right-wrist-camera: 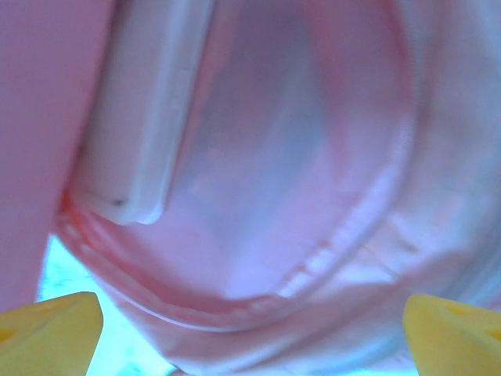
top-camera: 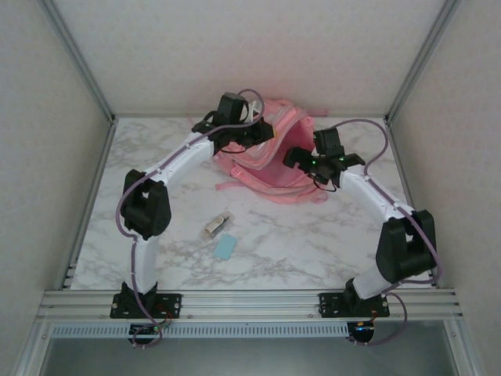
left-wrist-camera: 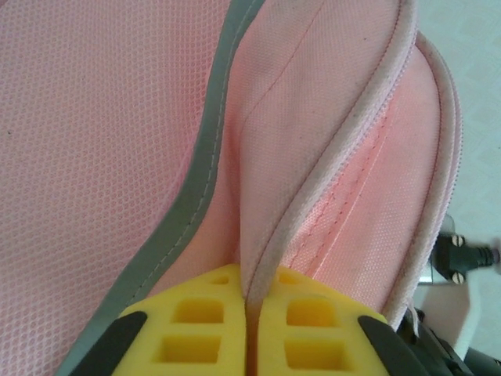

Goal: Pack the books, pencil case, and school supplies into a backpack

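The backpack (top-camera: pixel 268 168), made of pink honeycomb mesh and smooth woven fabric with rounded corded seams, is laid at the far middle of the marble-patterned table (top-camera: pixel 313 243). One corded seam is pinched by the left gripper (left-wrist-camera: pixel 249 301), whose yellow, hollow-celled jaws are pressed almost together on it. The right gripper (right-wrist-camera: pixel 250 321) is poised at the glossy, blurred mouth with its jaws spread wide, while a stubby silvery item (top-camera: pixel 218 225) and a flat light-blue block (top-camera: pixel 225 247) are seen just beside each other nearer the arms.
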